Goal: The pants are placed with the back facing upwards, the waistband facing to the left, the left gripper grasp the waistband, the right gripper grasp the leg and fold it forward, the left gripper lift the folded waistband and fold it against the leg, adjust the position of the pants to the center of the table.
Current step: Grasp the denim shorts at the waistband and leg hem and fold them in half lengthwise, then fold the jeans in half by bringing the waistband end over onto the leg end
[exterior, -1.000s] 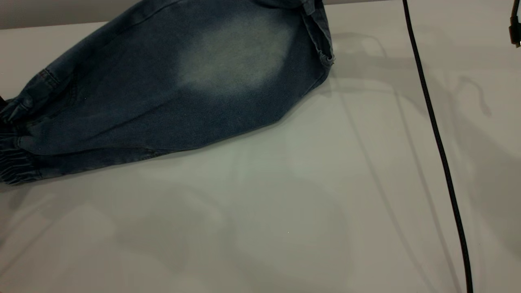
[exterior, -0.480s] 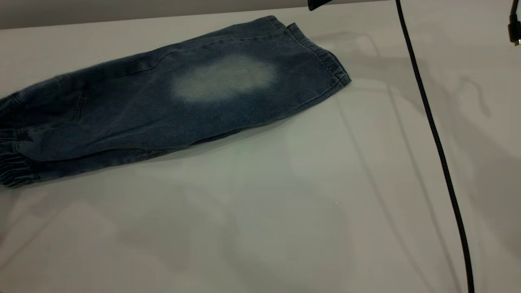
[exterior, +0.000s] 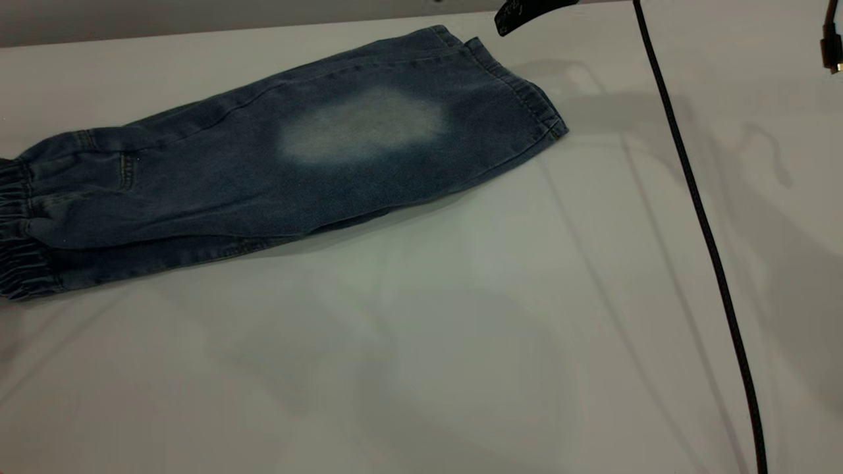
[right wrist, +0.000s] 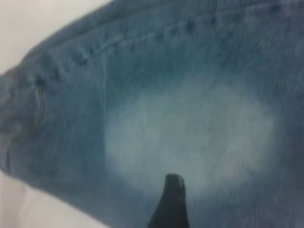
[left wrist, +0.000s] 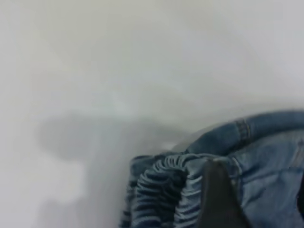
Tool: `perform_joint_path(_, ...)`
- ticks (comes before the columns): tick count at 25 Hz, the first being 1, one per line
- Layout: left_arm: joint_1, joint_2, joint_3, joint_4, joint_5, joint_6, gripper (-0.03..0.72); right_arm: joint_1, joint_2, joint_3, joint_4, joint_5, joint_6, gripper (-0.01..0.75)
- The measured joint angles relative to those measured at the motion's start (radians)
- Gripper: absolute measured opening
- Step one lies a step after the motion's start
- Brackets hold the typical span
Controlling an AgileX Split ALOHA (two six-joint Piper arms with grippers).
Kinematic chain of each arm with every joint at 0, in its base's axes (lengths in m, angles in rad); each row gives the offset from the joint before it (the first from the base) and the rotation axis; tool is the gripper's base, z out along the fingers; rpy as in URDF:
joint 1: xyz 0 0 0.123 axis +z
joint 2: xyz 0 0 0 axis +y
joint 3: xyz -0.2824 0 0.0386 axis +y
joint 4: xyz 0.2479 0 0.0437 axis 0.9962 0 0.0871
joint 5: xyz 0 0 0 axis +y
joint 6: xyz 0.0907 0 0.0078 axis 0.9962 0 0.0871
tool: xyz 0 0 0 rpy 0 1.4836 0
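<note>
The pants (exterior: pixel 276 164) lie folded lengthwise on the table (exterior: pixel 461 329), waistband (exterior: pixel 16 230) at its left edge; our left tool (left wrist: pixel 218 199) hovers over that band, our right tool (exterior: pixel 527 13) hovers over the leg (right wrist: pixel 190 123); neither's spread shows.

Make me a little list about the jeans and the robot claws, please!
pants: folded lengthwise, lying flat at the left of the table
leg: on top, faded oval patch showing, hem toward the right
waistband: ruched, at the exterior view's left edge
left gripper: over the waistband; two fingers seen, one only at the edge
right gripper: above the hem, not touching; one finger seen
cable: black, hanging across the right side
</note>
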Motion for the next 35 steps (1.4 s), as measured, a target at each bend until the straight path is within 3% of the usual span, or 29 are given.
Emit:
perform_joint_path(5, 0.0, 0.0, 0.016, -0.075, -0.006, 0.244, 0.449, 0.009, 0.0, 0.0, -0.003, 0.055, -0.062, 0.577)
perform_joint_path(10, 0.0, 0.0, 0.054, -0.077, 0.013, 0.356, 0.467, 0.008, 0.0, 0.0, 0.024, 0.053, -0.062, 0.575)
perform_joint_path(15, 0.0, -0.038, 0.055, -0.077, 0.044, 0.367, 0.467, 0.008, 0.0, 0.0, 0.067, 0.061, -0.076, 0.574)
perform_joint_path(20, 0.0, -0.151, 0.055, -0.077, 0.0, 0.365, 0.467, 0.008, 0.0, 0.0, 0.067, 0.096, -0.079, 0.574)
perform_joint_path(30, -0.002, -0.515, 0.055, -0.075, 0.221, 0.365, 0.467, 0.029, 0.0, 0.0, 0.073, 0.146, -0.079, 0.574)
perform_joint_path(35, -0.002, -0.701, 0.055, 0.01, 0.196, 0.366, 0.466, 0.039, 0.0, 0.0, 0.072, 0.156, -0.077, 0.574)
